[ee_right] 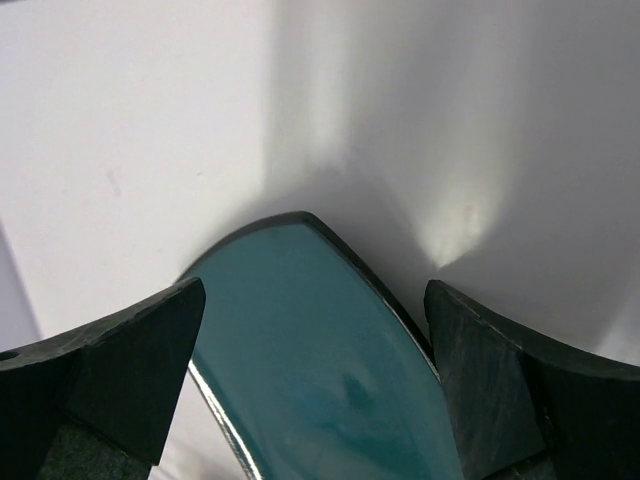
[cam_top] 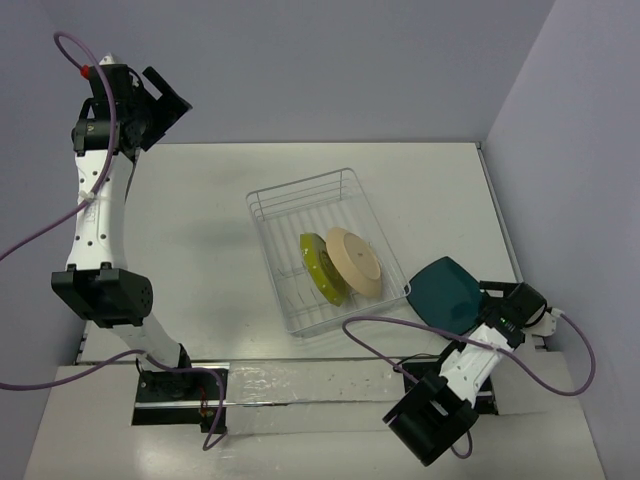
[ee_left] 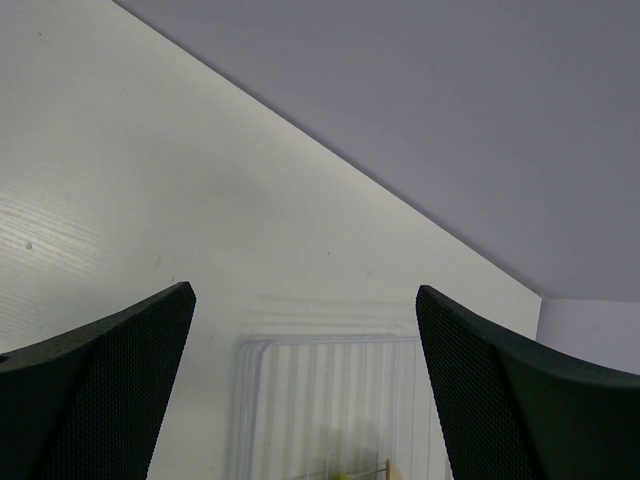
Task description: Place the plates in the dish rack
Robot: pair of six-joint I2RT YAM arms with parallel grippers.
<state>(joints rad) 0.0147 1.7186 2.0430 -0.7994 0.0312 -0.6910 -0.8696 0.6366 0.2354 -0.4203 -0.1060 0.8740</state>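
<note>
The white wire dish rack (cam_top: 300,200) stands mid-table. The yellow-green plate (cam_top: 322,268) and the beige plate (cam_top: 355,262) stand on edge in its near half. The dark teal plate (cam_top: 447,293) lies just right of the rack's near right corner. My right gripper (cam_top: 497,308) is at that plate's right rim. In the right wrist view its jaws stand wide apart with the teal plate (ee_right: 320,370) filling the gap between them, its dark rim beside the right finger (ee_right: 500,380). My left gripper (cam_top: 160,100) is open and empty, raised at the far left.
The left wrist view shows the rack's far end (ee_left: 330,400), blurred, between the open fingers. Grey walls close in the table at the back and at the right (cam_top: 560,150). The arm bases sit on a rail at the near edge (cam_top: 300,385).
</note>
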